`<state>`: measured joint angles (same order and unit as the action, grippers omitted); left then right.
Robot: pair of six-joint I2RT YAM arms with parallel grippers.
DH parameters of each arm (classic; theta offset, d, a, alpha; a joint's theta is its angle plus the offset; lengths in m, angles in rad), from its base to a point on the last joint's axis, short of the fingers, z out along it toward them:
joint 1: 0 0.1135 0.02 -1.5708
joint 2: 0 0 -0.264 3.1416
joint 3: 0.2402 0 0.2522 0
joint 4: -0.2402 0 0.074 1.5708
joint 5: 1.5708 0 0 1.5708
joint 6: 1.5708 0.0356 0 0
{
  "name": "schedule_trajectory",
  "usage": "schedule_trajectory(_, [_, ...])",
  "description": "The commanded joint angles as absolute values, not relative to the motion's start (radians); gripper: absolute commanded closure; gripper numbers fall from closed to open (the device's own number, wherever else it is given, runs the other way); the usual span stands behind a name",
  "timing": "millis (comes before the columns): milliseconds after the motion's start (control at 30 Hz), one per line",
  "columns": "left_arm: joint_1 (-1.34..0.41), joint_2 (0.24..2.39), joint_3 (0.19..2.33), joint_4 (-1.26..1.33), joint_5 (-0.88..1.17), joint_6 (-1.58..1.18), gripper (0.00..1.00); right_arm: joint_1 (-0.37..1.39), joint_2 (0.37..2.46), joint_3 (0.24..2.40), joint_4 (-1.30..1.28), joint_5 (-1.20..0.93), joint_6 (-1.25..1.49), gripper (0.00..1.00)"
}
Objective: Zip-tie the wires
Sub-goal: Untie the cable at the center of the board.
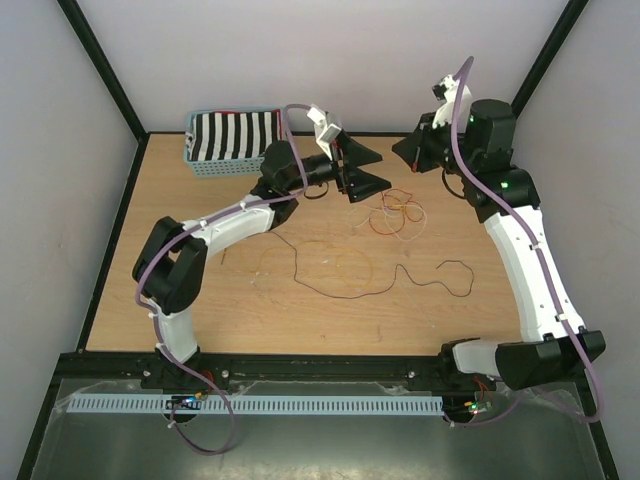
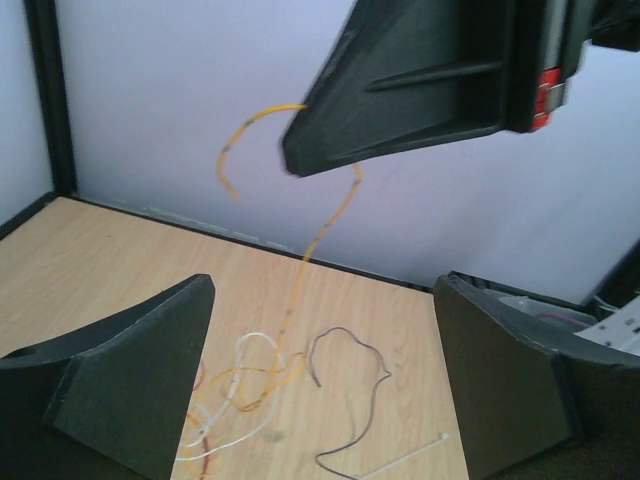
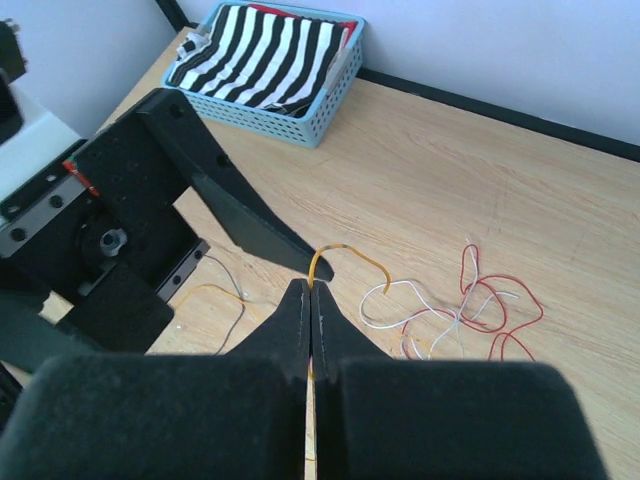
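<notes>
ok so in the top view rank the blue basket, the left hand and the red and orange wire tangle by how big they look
1. blue basket, clearly the largest
2. left hand
3. wire tangle

In the left wrist view the right pincer [image 2: 292, 158] at upper right is blurred and cut off by the top edge, and the orange wire [image 2: 319, 235] passes out of sight behind its tip. In the top view the wires [image 1: 393, 213] right of centre are too thin and tangled to count
</notes>
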<state>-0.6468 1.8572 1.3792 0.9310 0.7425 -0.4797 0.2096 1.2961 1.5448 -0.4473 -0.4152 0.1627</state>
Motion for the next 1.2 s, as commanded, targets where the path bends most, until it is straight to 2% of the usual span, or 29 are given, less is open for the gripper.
schedule_trajectory(0, [-0.612, 1.846, 1.329, 1.002, 0.683, -0.405, 0.09, 0.207, 1.258, 1.525, -0.404, -0.473, 0.174, 1.00])
schedule_trajectory(233, [-0.598, 1.860, 1.305, 1.027, 0.681, -0.190, 0.16, 0.207, 1.272, 1.524, -0.426, -0.599, 0.191, 1.00])
schedule_trajectory(400, [-0.602, 1.892, 1.314, 1.128, 0.723, -0.235, 0.18, 0.207, 1.279, 1.520, -0.440, -0.621, 0.190, 1.00])
schedule_trajectory(633, [-0.636, 1.911, 1.358, 1.144, 0.746, -0.237, 0.39, 0.207, 1.285, 1.513, -0.444, -0.647, 0.190, 1.00])
schedule_trajectory(900, [-0.653, 1.907, 1.376, 1.150, 0.707, -0.219, 0.48, 0.207, 1.281, 1.504, -0.446, -0.656, 0.187, 1.00])
schedule_trajectory(1033, [-0.657, 1.904, 1.376, 1.150, 0.683, -0.194, 0.59, 0.207, 1.277, 1.502, -0.446, -0.661, 0.186, 1.00])
schedule_trajectory(1167, [-0.657, 1.904, 1.373, 1.150, 0.664, -0.169, 0.64, 0.207, 1.271, 1.500, -0.448, -0.667, 0.186, 1.00])
